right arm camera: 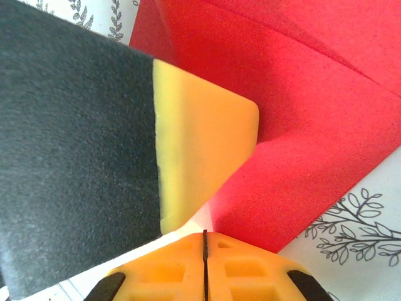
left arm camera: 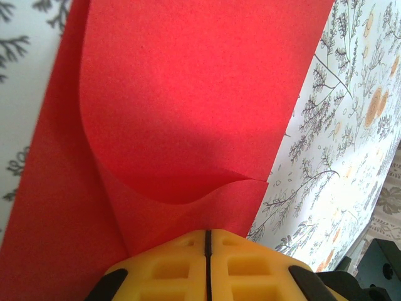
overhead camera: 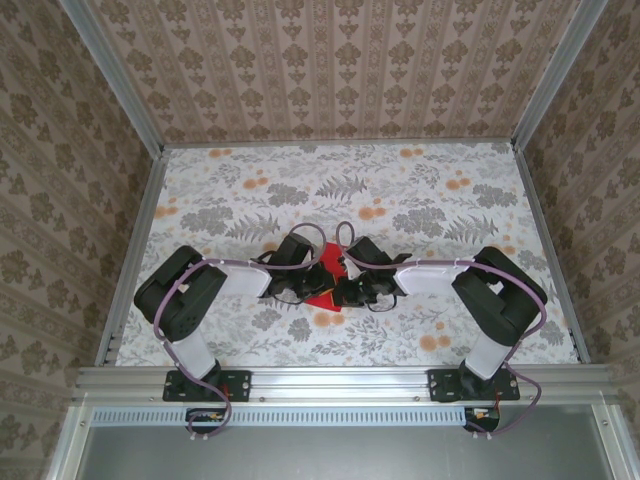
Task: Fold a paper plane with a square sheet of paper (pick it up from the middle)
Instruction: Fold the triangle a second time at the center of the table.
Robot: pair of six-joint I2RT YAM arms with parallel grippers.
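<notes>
**Top view.** Both arms are meeting over the middle of the floral table [overhead camera: 420, 190]. The square sheet of paper [overhead camera: 323, 298] is lying on the table between and partly beneath their wrists, toward the near edge.

**Left wrist view.** The left gripper [left arm camera: 207, 233] is pointing at the red sheet, and its yellow jaws are pressing together with no gap. One flap of the sheet is curling up off the layer below. The low end of the curl is meeting the paper's right edge just ahead of the jaw tips. Whether any paper is pinched between the jaws cannot be told.

**Right wrist view.** The right gripper [right arm camera: 204, 234] is also showing clenched jaws, with nothing visibly held. The red paper is lying just ahead of it in overlapping creased layers. A black-backed yellow finger [right arm camera: 200, 138] is reaching over the sheet from the left.
</notes>
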